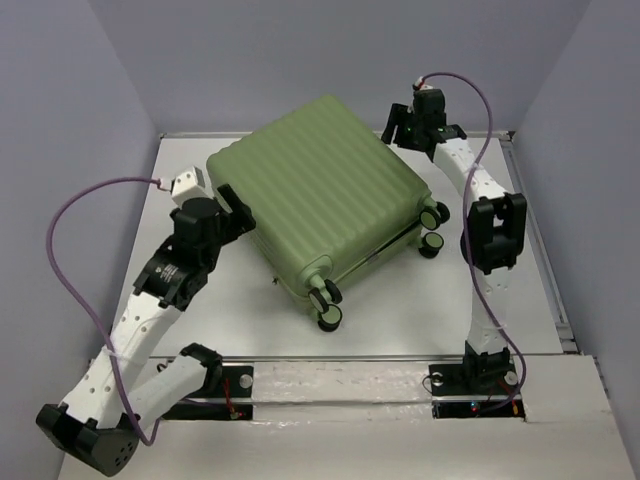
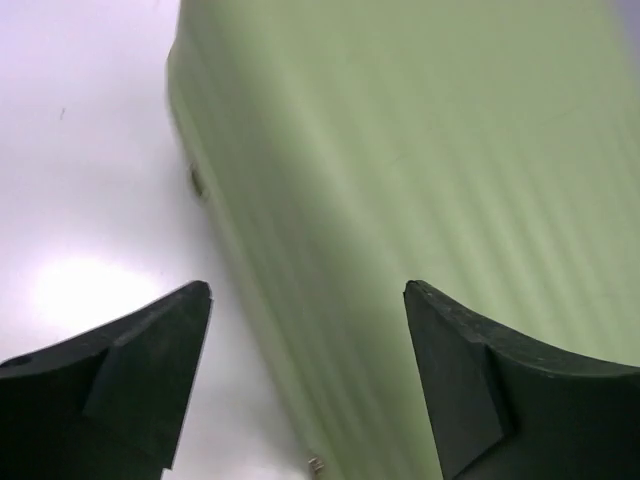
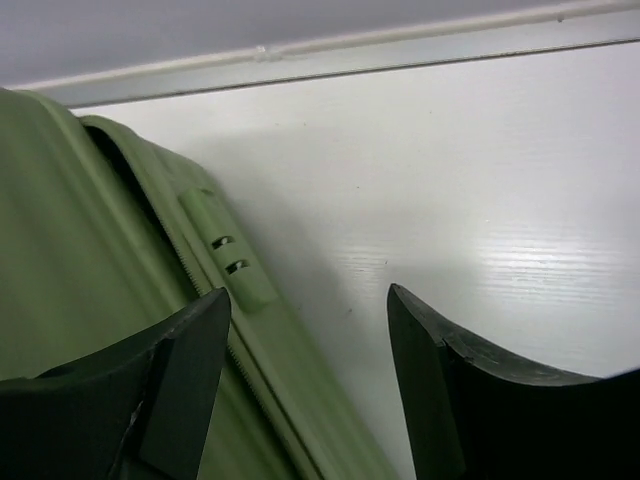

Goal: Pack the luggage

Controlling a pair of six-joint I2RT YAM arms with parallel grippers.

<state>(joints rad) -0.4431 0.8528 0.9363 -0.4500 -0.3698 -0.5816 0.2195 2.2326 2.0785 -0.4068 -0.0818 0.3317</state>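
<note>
The luggage point(image 1: 320, 195), a light-green ribbed hard-shell suitcase, lies closed and flat on the white table, its black wheels point(image 1: 327, 305) toward the near right. My left gripper point(image 1: 235, 208) is open at its left edge; the left wrist view shows the green shell point(image 2: 420, 180) between and beyond the open fingers point(image 2: 150, 370). My right gripper point(image 1: 398, 128) is open at the case's far right corner. The right wrist view shows the zipper seam and a green side piece point(image 3: 228, 262) by the left finger point(image 3: 170, 390). Both grippers hold nothing.
Grey walls enclose the table on three sides. A raised rail point(image 1: 540, 250) runs along the right edge. A second pair of wheels point(image 1: 434, 228) sticks out at the case's right side. Purple cables point(image 1: 70, 250) loop from both arms.
</note>
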